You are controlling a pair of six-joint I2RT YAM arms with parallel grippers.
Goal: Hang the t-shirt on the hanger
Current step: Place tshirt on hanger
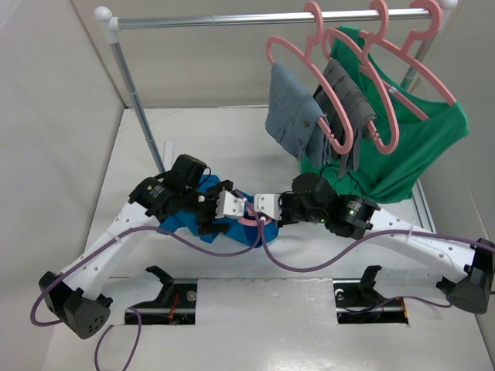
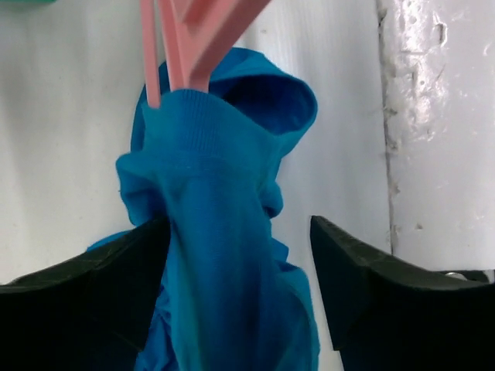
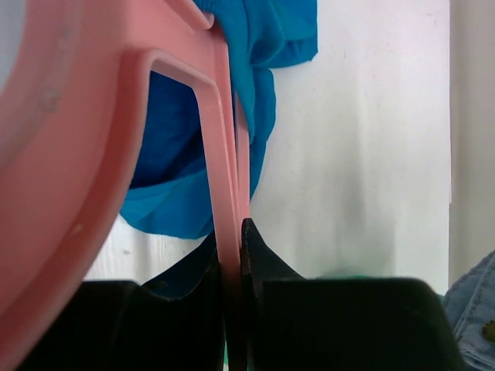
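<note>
**Hanger** (image 3: 223, 193): salmon-pink, held low over the worktop (image 1: 232, 147) between the two arms. Its thin bar is pinched in the right claw (image 3: 236, 255), which is closed tight on it.

**T-shirt** (image 2: 224, 232): blue and bunched. One gathered fold is draped over an end of the hanger, and the rest is heaped on the worktop beneath.

**Left claw** (image 2: 240, 263): jaws parted and straddling that fold, one finger against the cloth, the other clear of it. It grips nothing.

**Step in hand**, as we judge it: working the shirt along the hanger's shoulder. To do it well, we would hold the right grip firm and level. We would take the cloth lower down, near the opening, and draw it along the arm rather than across, so the fold does not slip off the tip.

**Views:**
- Left wrist only: the fold caught over the hanger's end, and the gap at the jaws.
- Right wrist only: the pinch on the bar.
- Top view only: the rack (image 1: 255, 17) behind, with other garments hung on it.
</note>
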